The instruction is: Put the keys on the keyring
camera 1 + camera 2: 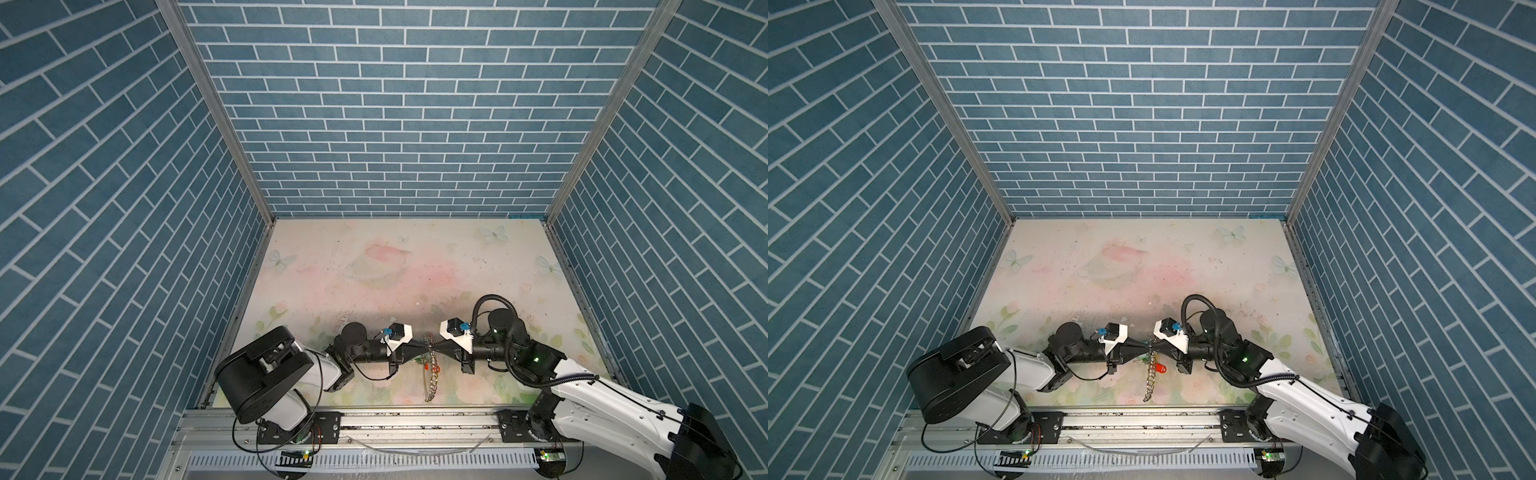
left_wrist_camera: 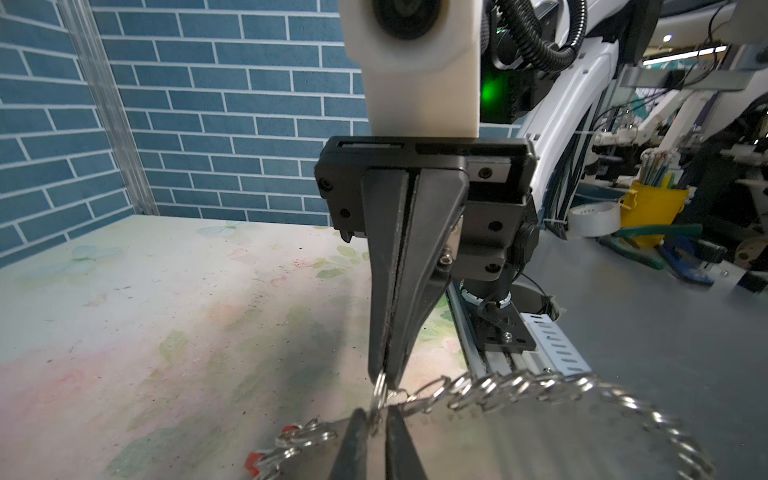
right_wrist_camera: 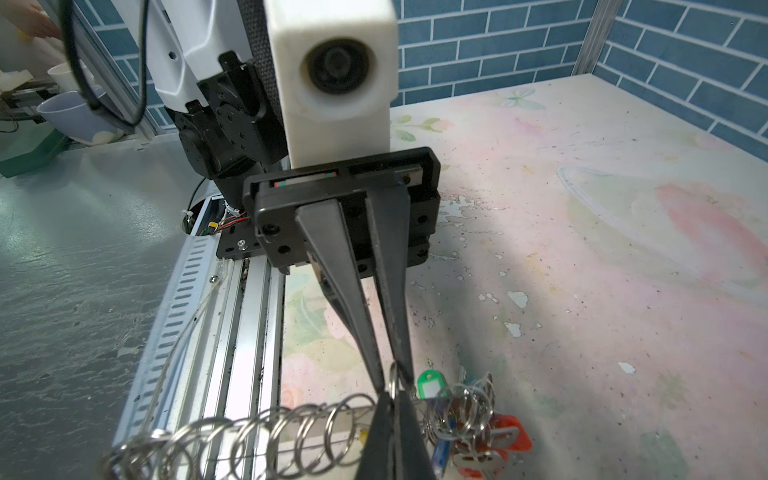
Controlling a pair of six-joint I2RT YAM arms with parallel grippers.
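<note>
Both grippers meet tip to tip above the table's front middle. My right gripper [image 3: 390, 432] is shut on one silver wire ring [image 3: 393, 376] on the keyring's rim. My left gripper [image 2: 376, 415] faces it with its jaws a little apart, and that same ring stands between them. The keyring [image 2: 519, 440], a grey plate strung with silver rings, hangs below the tips and shows edge-on in both top views [image 1: 430, 380] [image 1: 1150, 384]. Of the keys, green, blue and red tags show beside my right fingers.
Green [image 3: 428, 384], red [image 3: 513, 432] and blue [image 3: 440, 455] tagged keys hang bunched on the rings. The aluminium rail [image 1: 415, 419] runs along the front edge just below the keyring. Blue brick walls [image 1: 399, 124] enclose the floral table [image 1: 395, 270].
</note>
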